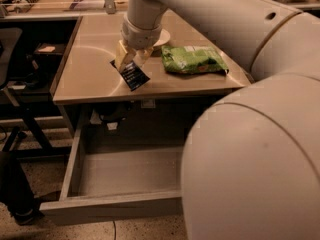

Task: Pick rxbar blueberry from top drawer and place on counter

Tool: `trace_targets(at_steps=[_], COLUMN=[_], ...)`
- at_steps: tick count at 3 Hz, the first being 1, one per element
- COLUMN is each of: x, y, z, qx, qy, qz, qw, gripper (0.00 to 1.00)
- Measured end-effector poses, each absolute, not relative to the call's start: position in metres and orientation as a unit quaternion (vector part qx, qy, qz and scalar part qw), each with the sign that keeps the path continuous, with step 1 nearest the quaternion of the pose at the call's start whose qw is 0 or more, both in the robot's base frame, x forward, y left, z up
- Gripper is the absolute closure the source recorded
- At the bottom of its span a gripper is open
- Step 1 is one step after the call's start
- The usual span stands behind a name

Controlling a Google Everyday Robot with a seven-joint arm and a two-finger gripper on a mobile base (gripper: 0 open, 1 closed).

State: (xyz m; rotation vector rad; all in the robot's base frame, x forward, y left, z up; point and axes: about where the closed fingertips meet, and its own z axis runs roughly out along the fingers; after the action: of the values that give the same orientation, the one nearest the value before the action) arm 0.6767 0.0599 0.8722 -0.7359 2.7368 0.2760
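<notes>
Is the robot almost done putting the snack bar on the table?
Nearly. Done: the snack bar is out of the open drawer. In hand: the gripper is pinching it over the counter, left of the green bag. Left: set it down and let go.

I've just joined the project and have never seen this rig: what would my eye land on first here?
The huge white robot arm fills the right side, close to the camera. Its gripper, above the middle of the counter, is shut on the dark rxbar blueberry, and a green chip bag lies beside it on the counter. Below, the top drawer stands pulled open.
</notes>
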Motion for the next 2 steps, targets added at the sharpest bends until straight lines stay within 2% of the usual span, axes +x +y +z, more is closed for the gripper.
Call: trace_targets(at_steps=[2], x=[0.723], y=[0.098], z=[0.86], qx=[-0.274], qy=[0.945], qz=[0.103], qw=[0.146], gripper=[1.0])
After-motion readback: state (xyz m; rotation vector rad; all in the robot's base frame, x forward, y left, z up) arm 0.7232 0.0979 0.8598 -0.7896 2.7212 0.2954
